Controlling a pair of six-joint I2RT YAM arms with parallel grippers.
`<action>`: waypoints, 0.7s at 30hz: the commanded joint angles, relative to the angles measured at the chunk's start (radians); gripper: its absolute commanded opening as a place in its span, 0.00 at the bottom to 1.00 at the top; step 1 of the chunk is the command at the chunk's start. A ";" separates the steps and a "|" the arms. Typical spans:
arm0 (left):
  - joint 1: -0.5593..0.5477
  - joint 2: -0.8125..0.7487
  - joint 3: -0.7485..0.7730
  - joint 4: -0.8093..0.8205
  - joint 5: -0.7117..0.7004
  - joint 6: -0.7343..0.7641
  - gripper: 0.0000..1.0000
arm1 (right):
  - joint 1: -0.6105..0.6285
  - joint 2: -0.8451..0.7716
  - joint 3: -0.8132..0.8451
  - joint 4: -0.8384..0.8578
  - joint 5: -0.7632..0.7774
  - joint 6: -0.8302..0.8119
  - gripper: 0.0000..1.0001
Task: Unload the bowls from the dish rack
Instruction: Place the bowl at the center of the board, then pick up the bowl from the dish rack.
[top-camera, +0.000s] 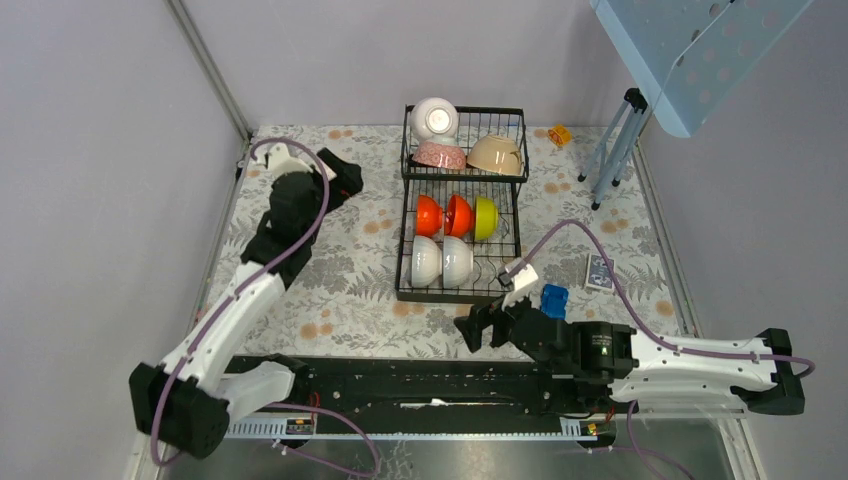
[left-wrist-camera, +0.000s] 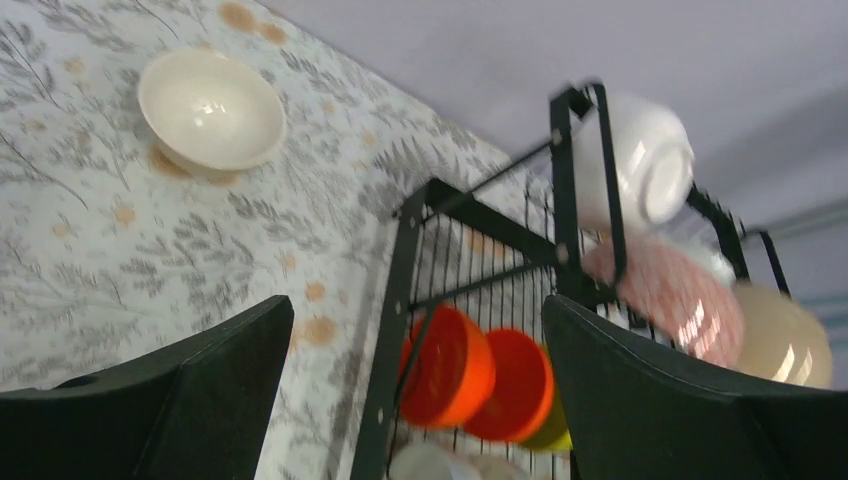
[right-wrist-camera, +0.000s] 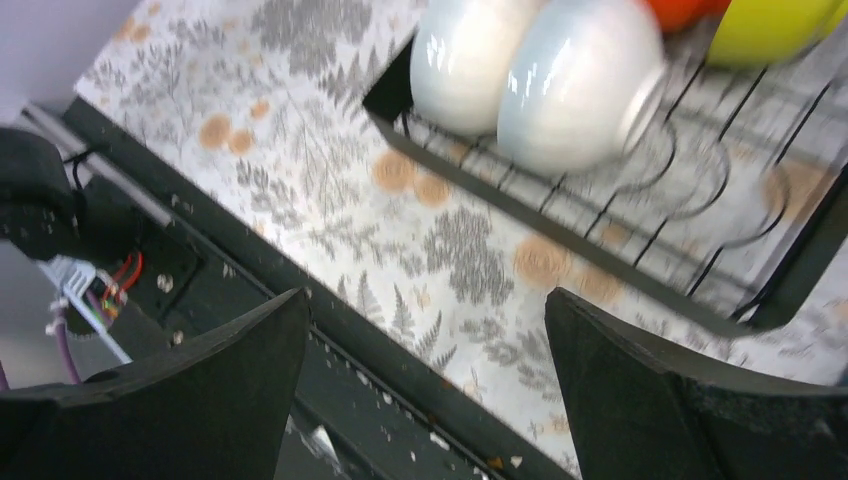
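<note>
The black wire dish rack (top-camera: 510, 225) stands mid-table. Its upper basket holds a white bowl (top-camera: 435, 118), a pink-patterned bowl (top-camera: 440, 155) and a beige bowl (top-camera: 494, 155). The lower tray holds two orange-red bowls (top-camera: 428, 215), a yellow-green bowl (top-camera: 486, 217) and two white bowls (top-camera: 441, 262). A cream bowl (left-wrist-camera: 210, 110) sits upright on the tablecloth left of the rack. My left gripper (top-camera: 345, 180) (left-wrist-camera: 418, 310) is open and empty, left of the rack's upper end. My right gripper (top-camera: 478, 328) (right-wrist-camera: 427, 300) hangs open and empty near the rack's front edge.
A blue toy block (top-camera: 553, 300) and a small patterned card (top-camera: 598, 272) lie right of the rack. A yellow block (top-camera: 560, 134) and tripod legs (top-camera: 612, 150) stand at the back right. A black rail (top-camera: 420, 380) runs along the near edge.
</note>
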 joint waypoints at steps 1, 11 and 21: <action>-0.104 -0.155 -0.123 -0.025 -0.090 0.044 0.99 | 0.006 0.136 0.218 -0.048 0.190 -0.158 0.93; -0.185 -0.312 -0.315 0.020 0.118 0.015 0.99 | -0.444 0.355 0.382 -0.058 -0.126 -0.116 0.89; -0.356 -0.296 -0.376 0.137 0.206 0.012 0.99 | -0.616 0.108 0.052 0.062 -0.233 -0.038 0.93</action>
